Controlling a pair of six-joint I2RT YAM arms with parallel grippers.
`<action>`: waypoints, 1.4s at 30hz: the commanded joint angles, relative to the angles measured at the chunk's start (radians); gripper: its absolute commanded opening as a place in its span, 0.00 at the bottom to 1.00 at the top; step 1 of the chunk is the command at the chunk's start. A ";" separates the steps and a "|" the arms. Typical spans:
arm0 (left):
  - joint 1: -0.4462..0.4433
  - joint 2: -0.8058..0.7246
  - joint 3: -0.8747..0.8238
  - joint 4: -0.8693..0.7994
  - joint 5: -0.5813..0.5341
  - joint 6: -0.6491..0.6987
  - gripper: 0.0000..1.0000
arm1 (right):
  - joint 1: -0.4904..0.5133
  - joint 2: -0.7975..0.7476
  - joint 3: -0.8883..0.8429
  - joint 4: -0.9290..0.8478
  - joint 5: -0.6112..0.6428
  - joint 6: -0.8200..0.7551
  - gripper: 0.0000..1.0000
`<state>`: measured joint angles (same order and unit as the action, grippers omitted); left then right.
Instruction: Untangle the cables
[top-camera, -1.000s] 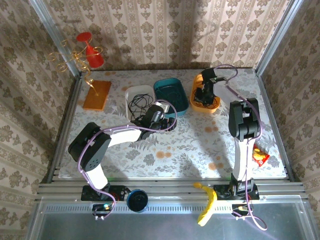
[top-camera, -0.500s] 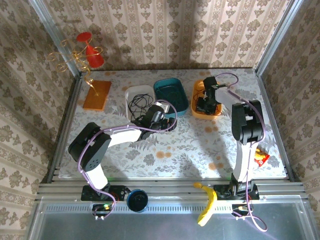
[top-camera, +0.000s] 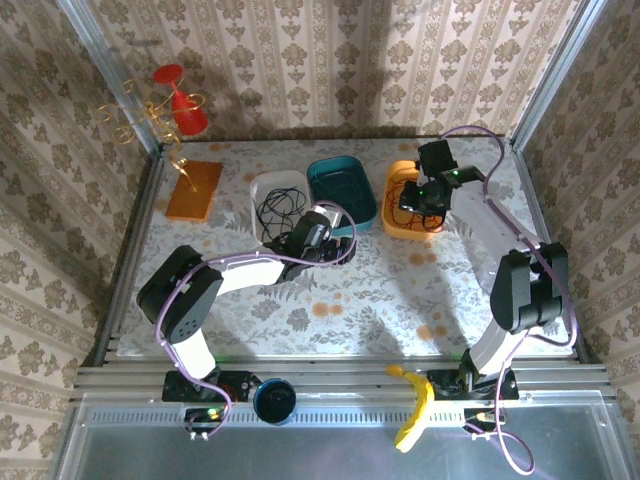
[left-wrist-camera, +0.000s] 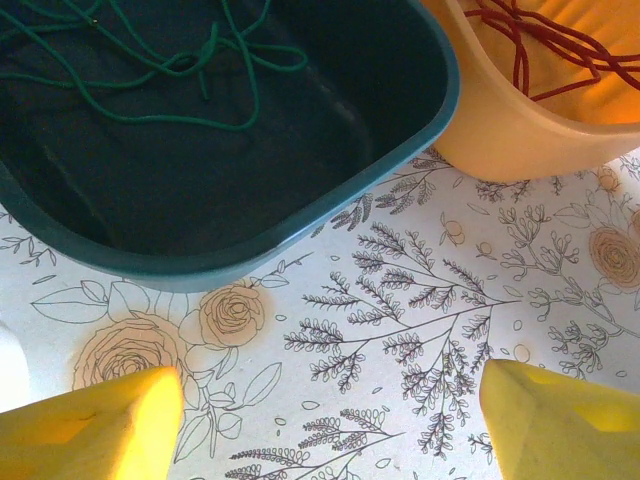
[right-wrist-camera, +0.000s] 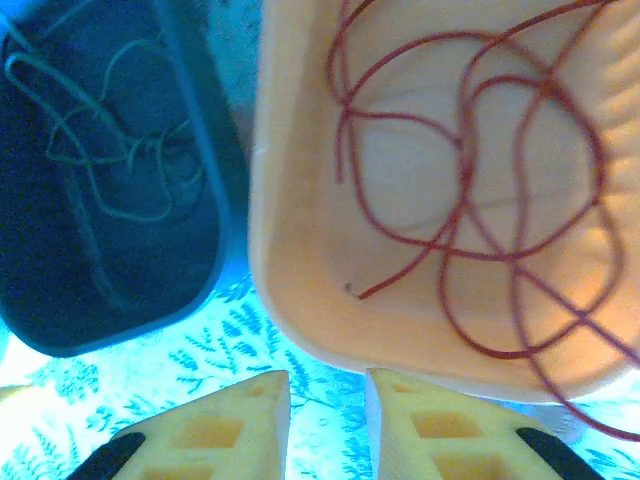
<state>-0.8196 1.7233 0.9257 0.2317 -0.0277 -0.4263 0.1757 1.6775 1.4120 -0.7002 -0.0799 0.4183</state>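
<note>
Hovering over the bench (left-wrist-camera: 420, 330), the left tool (left-wrist-camera: 330, 415) gapes wide and empty beside the teal tub (left-wrist-camera: 300, 230) holding the green cable (left-wrist-camera: 180, 65). The right tool (right-wrist-camera: 328, 420), narrowly parted, grasps nothing at the rim of the orange tub (right-wrist-camera: 300, 250) containing the red cable (right-wrist-camera: 465, 150). The black cable (top-camera: 275, 208) lies in the white tub (top-camera: 258, 185).

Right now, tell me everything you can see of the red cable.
The red cable is a thin, flexible, dark red cord. It lies slack in loose loops that cross over one another on the floor of the orange bin. One free end rests near the bin's wall. Only the bin touches it, no other cable is mixed in, and no gripper holds it.
</note>
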 joint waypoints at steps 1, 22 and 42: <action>-0.004 -0.018 0.019 -0.001 -0.015 0.018 0.79 | -0.023 0.020 -0.027 -0.036 0.074 -0.009 0.28; 0.002 -0.046 -0.001 -0.007 -0.036 0.020 0.79 | -0.049 0.422 0.182 0.007 -0.036 0.027 0.27; 0.054 -0.332 -0.145 -0.077 -0.739 0.147 1.00 | -0.029 -0.409 -0.556 0.661 0.294 -0.050 0.47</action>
<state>-0.8013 1.4696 0.8230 0.2081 -0.4767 -0.3389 0.1448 1.3735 0.9806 -0.2672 0.0719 0.4026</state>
